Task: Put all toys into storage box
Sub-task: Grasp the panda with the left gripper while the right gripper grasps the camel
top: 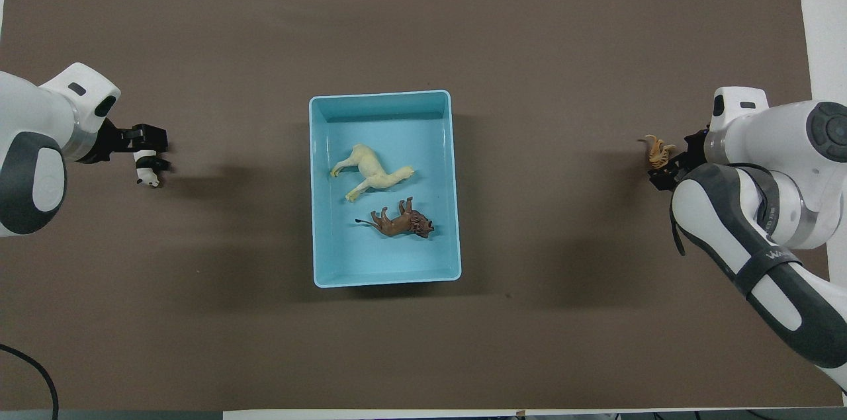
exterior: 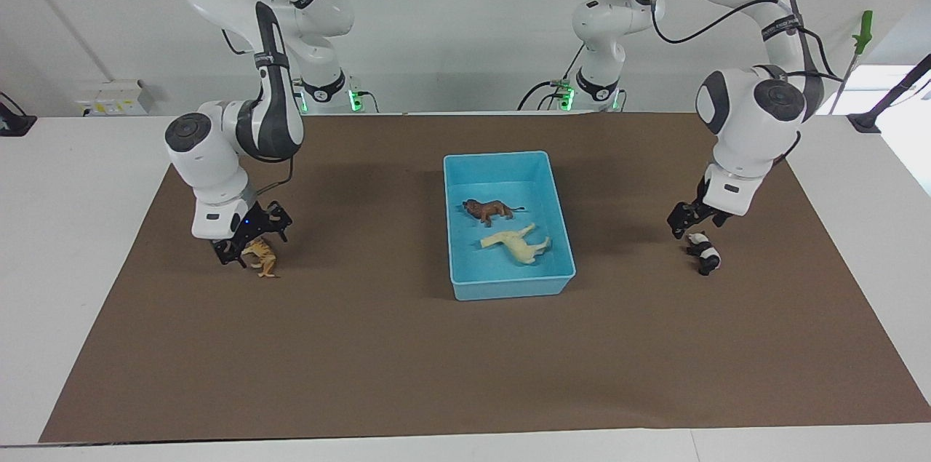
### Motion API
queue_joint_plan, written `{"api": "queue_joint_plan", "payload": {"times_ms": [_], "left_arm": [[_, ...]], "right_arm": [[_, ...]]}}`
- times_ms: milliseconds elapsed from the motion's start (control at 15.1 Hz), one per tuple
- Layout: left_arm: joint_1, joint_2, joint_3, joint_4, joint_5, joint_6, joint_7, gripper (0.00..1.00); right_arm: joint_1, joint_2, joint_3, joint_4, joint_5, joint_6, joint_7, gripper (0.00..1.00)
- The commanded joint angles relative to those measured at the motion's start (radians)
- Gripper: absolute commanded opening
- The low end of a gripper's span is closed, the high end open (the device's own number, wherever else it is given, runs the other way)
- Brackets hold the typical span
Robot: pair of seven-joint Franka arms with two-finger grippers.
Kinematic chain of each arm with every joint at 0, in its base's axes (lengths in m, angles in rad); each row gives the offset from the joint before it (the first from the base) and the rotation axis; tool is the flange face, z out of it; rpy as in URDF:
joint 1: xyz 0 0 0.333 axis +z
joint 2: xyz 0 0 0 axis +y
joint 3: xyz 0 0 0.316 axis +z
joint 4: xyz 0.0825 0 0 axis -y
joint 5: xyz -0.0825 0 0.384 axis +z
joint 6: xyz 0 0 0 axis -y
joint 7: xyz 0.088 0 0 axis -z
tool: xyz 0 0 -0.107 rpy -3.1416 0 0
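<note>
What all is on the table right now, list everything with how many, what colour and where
storage box: one, light blue, middle of the brown mat
lion: one, brown, lying in the box, at the end nearer to the robots
horse-like animal: one, cream-yellow, lying in the box, farther from the robots than the lion
panda: one, black and white, on the mat toward the left arm's end
tiger: one, orange striped, on the mat toward the right arm's end
mat: one, brown, covering most of the white table
left gripper: one, black, open, low over the panda
right gripper: one, black, open, down at the tiger
</note>
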Motion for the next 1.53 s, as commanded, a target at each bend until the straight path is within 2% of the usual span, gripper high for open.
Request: {"api": "queue_joint_plan", "payload": {"times_ms": [0,199,465,598,797,863,996,1195,1261,1328,1394,1461], "left_arm": [[0.048,0.015,-0.013,-0.057,-0.007,0.083,0.098,1.00],[0.050,0.093,-0.012,-0.055,-0.007,0.129,0.144,1.00],[0.067,0.107,-0.013,-0.052,-0.007,0.137,0.141,1.00],[0.070,0.110,-0.012,-0.060,-0.007,0.142,0.142,1.00],[0.070,0.125,-0.013,-0.061,-0.007,0.146,0.139,1.00],[0.068,0.125,-0.013,-0.061,-0.007,0.149,0.135,0.98],[0.067,0.128,-0.013,-0.063,-0.007,0.154,0.130,0.93],[0.068,0.128,-0.012,-0.063,-0.007,0.158,0.127,0.71],[0.068,0.128,-0.012,-0.063,-0.007,0.158,0.127,0.60],[0.070,0.128,-0.012,-0.065,-0.007,0.155,0.127,0.40],[0.070,0.127,-0.013,-0.063,-0.007,0.146,0.127,0.25],[0.070,0.128,-0.013,-0.061,-0.007,0.146,0.125,0.21]], "right_arm": [[-0.025,0.002,0.014,-0.023,0.003,0.033,-0.027,1.00],[-0.021,-0.004,0.014,-0.061,0.003,0.089,-0.014,0.95],[-0.016,-0.007,0.014,-0.081,0.003,0.106,-0.004,0.77],[-0.016,-0.009,0.014,-0.089,0.003,0.122,-0.011,0.60],[-0.018,-0.007,0.014,-0.080,0.003,0.120,-0.013,0.06],[-0.019,-0.006,0.014,-0.071,0.003,0.115,-0.011,0.00],[-0.016,-0.004,0.016,-0.026,0.003,0.080,-0.004,0.00],[0.001,-0.016,0.034,0.111,0.006,-0.119,0.089,0.00],[0.019,-0.022,0.048,0.167,0.006,-0.188,0.136,0.00],[0.034,-0.024,0.054,0.210,0.010,-0.234,0.185,0.00],[0.048,-0.022,0.071,0.269,0.048,-0.277,0.243,0.00],[0.071,-0.016,0.092,0.331,0.119,-0.341,0.321,0.00]]}}
